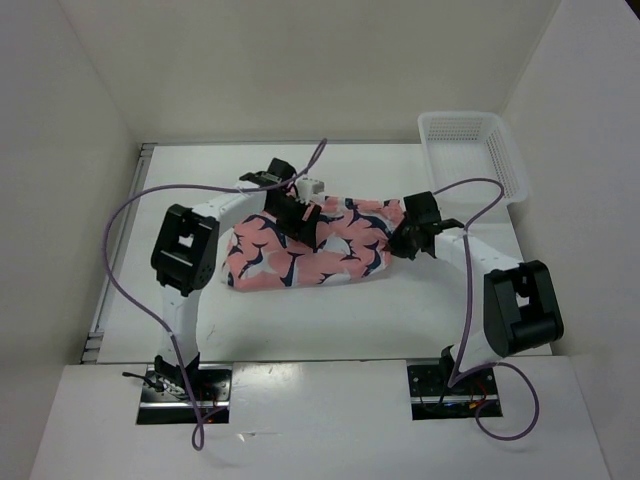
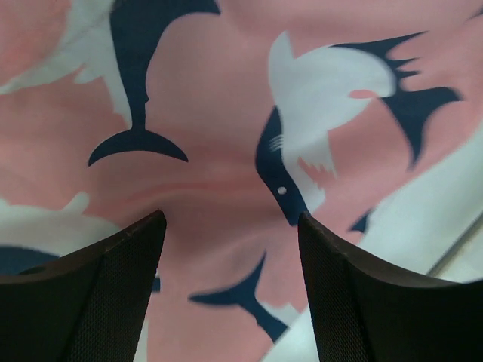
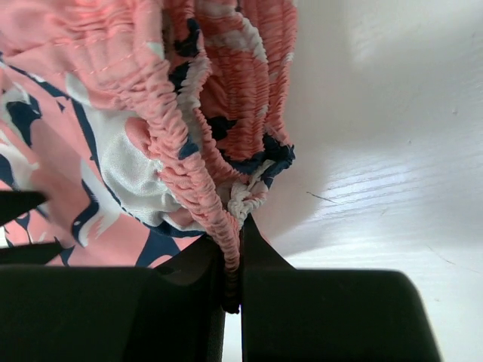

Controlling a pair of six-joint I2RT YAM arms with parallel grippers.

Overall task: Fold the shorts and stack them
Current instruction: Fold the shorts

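The shorts [image 1: 310, 255] stretch left-right across the mid-tabletop [image 1: 300, 330], the right wrist view alone showing the right gripper [image 3: 232, 264] pinching their waistband [image 3: 189, 151], the left gripper [image 2: 230, 220] spread wide, empty.

Your left arm [image 1: 186, 252] rises from its base, bends at the elbow and reaches forward and to the right, with the wrist turned downward. The left gripper [image 2: 230, 219] points down at the shorts [image 3: 106, 90]. Its 2 fingers stand well apart with nothing clamped between them; you cannot tell whether the tips touch the cloth. Your right arm [image 1: 520, 300] has its elbow out to the right and its forearm angled back to the left. The right gripper [image 3: 232, 253] sits low, its 2 fingers pressed together on the gathered waistband edge.
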